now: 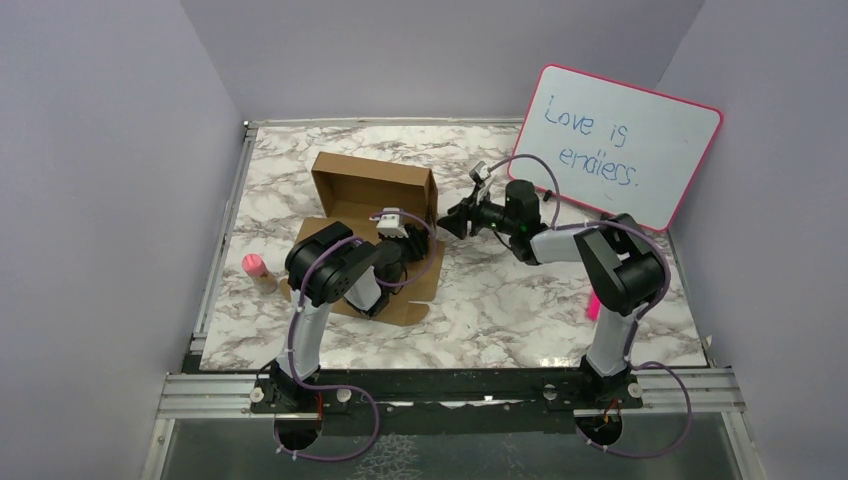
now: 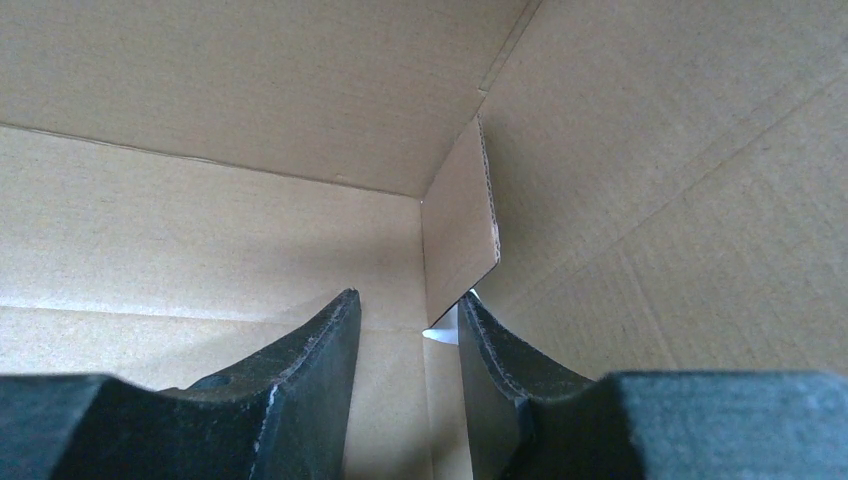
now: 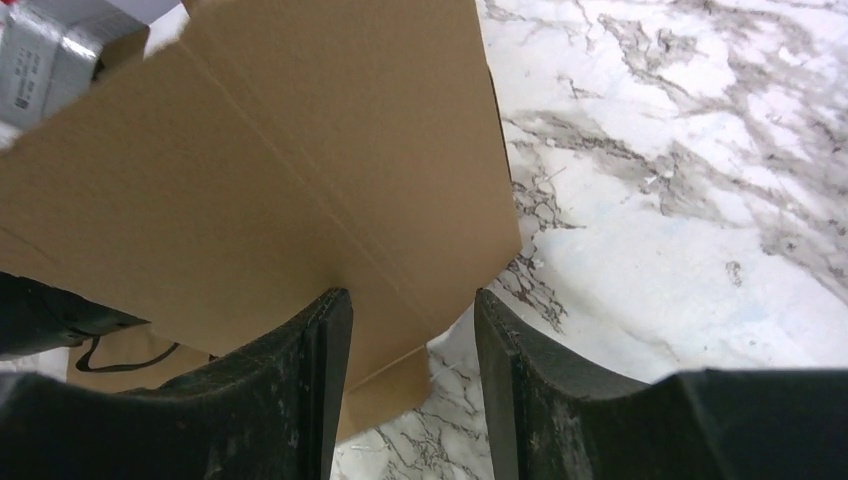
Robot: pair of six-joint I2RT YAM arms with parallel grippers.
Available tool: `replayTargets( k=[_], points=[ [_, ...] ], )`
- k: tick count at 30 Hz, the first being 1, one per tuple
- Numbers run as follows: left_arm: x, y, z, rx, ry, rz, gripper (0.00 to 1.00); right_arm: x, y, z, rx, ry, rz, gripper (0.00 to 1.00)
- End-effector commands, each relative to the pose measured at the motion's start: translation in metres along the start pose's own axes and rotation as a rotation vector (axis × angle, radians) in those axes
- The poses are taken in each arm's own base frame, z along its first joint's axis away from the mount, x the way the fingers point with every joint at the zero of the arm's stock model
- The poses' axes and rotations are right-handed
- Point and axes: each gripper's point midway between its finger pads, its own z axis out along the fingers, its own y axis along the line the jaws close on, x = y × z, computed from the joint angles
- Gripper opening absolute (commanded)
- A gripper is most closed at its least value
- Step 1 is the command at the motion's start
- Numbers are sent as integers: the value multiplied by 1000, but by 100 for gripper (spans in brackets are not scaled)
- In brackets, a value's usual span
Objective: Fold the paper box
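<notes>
Both half open (gripping nothing): left pincer (image 2: 407,300) inside paper box (image 1: 372,183), right pincer (image 3: 412,297) outside.

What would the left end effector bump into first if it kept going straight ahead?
Likely the small upright corner flap inside the plain brown cardboard box, just ahead of the open left end effector. Depth is unclear, so that is a best guess.
</notes>
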Motion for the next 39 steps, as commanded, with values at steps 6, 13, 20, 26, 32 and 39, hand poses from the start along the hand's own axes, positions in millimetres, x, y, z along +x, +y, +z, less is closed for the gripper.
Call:
replayTargets(
  k=[6,13,20,26,32,39],
  points=[
    [28,1,-16,26,128,-3,46,23,4,5,-8,-19,13,53],
    [16,-7,-19,44,116,-13,50,29,3,7,-7,-18,9,53],
    [-3,-9,-25,31,90,-11,56,34,1,8,-4,-13,4,53],
    [-11,-2,-40,-2,92,-11,58,37,0,9,-6,-10,-1,53],
    [-28,-4,-60,-7,109,-21,61,37,0,10,-4,-7,-2,53],
    [-71,-14,-84,-11,125,24,73,37,1,13,0,-1,-12,54]
  ],
)
